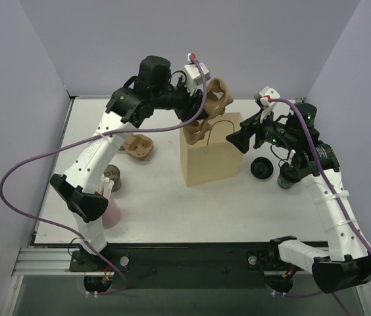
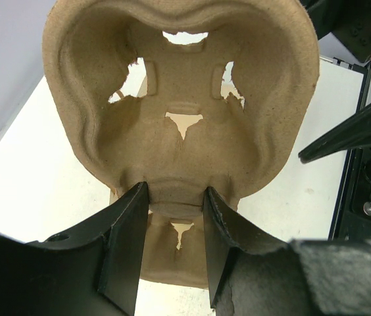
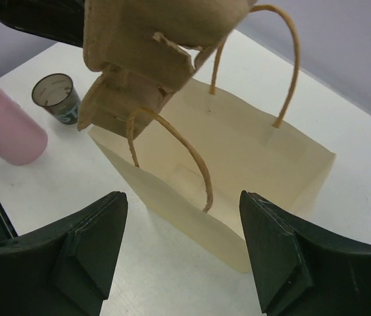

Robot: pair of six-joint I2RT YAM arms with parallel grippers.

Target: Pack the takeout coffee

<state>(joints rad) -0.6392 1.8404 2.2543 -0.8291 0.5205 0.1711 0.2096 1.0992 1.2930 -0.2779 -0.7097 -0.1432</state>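
Note:
A loose round black lid lies on the table just right of the tan paper bag (image 1: 212, 155). My left gripper (image 1: 204, 95) hangs above the bag's open mouth. It is shut on the middle ridge of a brown pulp two-well tray (image 2: 182, 99), gripped between both fingers (image 2: 125, 237). My right gripper (image 1: 238, 140) is open and empty at the bag's right side. In the right wrist view the bag (image 3: 238, 158) gapes open beyond the right gripper (image 3: 183, 195), with the tray (image 3: 146, 46) hanging over it.
A second pulp tray (image 1: 138, 146) lies left of the bag. A dark open-topped cup (image 1: 112, 175) and a pink cup (image 1: 111, 212) with pale sticks stand near the left arm. Another dark cup (image 1: 287, 178) sits half under the right arm. Purple walls enclose the table.

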